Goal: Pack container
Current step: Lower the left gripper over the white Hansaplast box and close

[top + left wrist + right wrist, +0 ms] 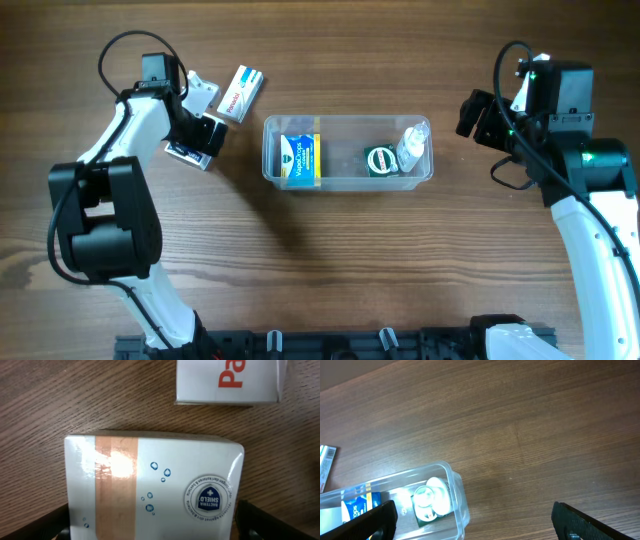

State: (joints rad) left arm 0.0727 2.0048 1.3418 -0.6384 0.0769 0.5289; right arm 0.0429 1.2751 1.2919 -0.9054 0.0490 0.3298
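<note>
Left fingers [270,522] are spread wide, one on each side of a white soap-type box [155,485] lying flat on the wooden desk [330,260]. Can't tell if the pads touch its sides. The box has a tan stripe, blue droplets and a round blue badge reading "BACTERIA SHIELD". Just beyond the left fingers, apart from that box, lies a second white box [227,380] with red letters, only "Pa" readable. Right fingers [370,520] are spread fully with nothing between them, hanging over bare desk. The container [270,150] sits between the two arms, well apart from the left fingers and nearer the right ones. In the right wrist view its rounded corner [460,505] shows beside one finger. Inside the container are a blue and yellow box [300,160] marked "VapoDrops", a dark green square box [382,160], label too small to read, and a small clear bottle [412,145] with a white cap at the end nearest the right fingers. Nothing lies between either pair of fingers and the container.
</note>
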